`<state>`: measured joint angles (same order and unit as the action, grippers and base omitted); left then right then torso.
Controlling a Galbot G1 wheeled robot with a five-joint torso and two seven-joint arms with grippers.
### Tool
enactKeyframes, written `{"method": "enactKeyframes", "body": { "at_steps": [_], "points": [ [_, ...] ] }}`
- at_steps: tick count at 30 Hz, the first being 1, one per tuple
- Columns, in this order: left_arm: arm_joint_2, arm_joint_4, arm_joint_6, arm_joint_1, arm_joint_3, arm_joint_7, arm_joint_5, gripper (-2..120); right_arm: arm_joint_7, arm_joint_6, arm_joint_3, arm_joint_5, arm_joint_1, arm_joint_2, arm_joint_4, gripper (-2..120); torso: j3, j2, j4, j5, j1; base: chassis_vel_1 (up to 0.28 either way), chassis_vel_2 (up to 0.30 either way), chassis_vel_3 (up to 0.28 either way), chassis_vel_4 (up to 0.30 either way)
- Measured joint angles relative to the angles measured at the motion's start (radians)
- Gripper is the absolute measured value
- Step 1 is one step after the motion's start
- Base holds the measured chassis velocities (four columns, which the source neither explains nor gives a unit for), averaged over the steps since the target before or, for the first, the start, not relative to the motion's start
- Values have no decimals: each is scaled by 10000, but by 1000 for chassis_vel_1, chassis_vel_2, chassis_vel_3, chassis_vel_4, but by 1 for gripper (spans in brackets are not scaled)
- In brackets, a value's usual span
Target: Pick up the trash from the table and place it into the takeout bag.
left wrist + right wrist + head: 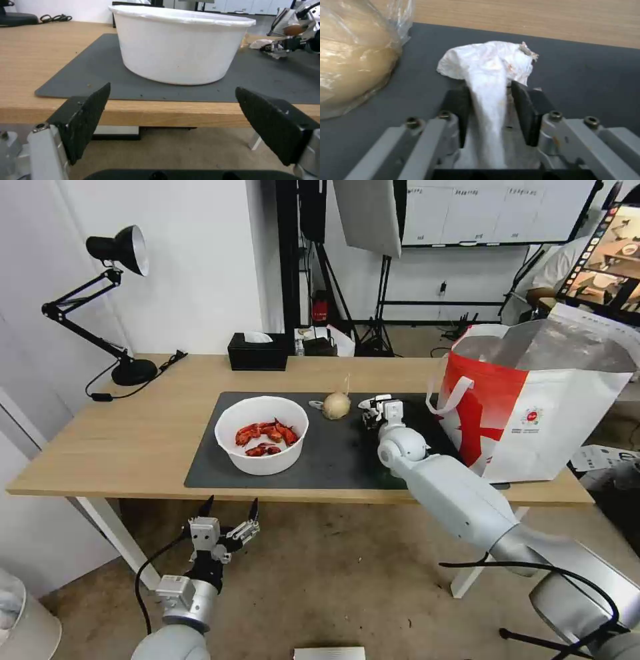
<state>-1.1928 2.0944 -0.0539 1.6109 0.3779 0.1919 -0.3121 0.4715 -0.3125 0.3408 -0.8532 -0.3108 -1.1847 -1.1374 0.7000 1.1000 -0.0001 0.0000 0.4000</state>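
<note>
A light-wood table (153, 433) with a dark grey mat (333, 453) is seen before a white wall. On the mat, the crumpled white tissue (490, 67) lies between the closing jaws of the right gripper (490, 100), just beside the beige ball in clear wrap (337, 405). The white bowl (262, 435) of red scraps is set nearer the left. The takeout bag (533, 407) is stood at the table's right end. The left gripper (228, 508) is held spread wide below the table edge.
</note>
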Motion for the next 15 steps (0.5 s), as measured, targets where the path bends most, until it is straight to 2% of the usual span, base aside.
{"method": "enactKeyframes", "body": {
  "at_steps": [2,3,6,7,9,10,11,14,15],
  "points": [
    [1,15,-1,-1,-9,0,0,100,-139,232,-53,-15,-80,100,-253,24,0,0,1,0,0,0,0,0,0],
    [1,15,-1,-1,-9,0,0,100,-139,232,-53,-15,-80,100,-253,24,0,0,1,0,0,0,0,0,0],
    [12,102,-3,-13,-12,4,-5,100,-248,629,-215,-56,-388,624,-1591,9,0,0,3,1,0,0,0,0,0],
    [12,102,-3,-13,-12,4,-5,100,-248,629,-215,-56,-388,624,-1591,9,0,0,3,1,0,0,0,0,0],
    [15,145,-3,-14,-10,5,-6,100,-241,710,-297,-61,-544,880,-2221,1,0,0,2,0,0,0,0,0,0],
    [18,199,-4,-13,-8,4,-8,100,-227,771,-384,-70,-684,1170,-2848,0,0,1,1,2,0,0,0,0,0],
    [18,199,-4,-13,-8,4,-8,100,-227,771,-384,-70,-684,1170,-2848,0,0,1,1,2,0,0,0,0,0],
    [4,305,-9,7,-7,13,-7,100,-98,1030,-847,-71,-1008,2209,-4751,0,-1,1,-2,2,-1,0,0,0,0],
    [4,305,-9,7,-7,13,-7,100,-98,1030,-847,-71,-1008,2209,-4751,0,-1,1,-2,2,-1,0,0,0,0]
  ]
}}
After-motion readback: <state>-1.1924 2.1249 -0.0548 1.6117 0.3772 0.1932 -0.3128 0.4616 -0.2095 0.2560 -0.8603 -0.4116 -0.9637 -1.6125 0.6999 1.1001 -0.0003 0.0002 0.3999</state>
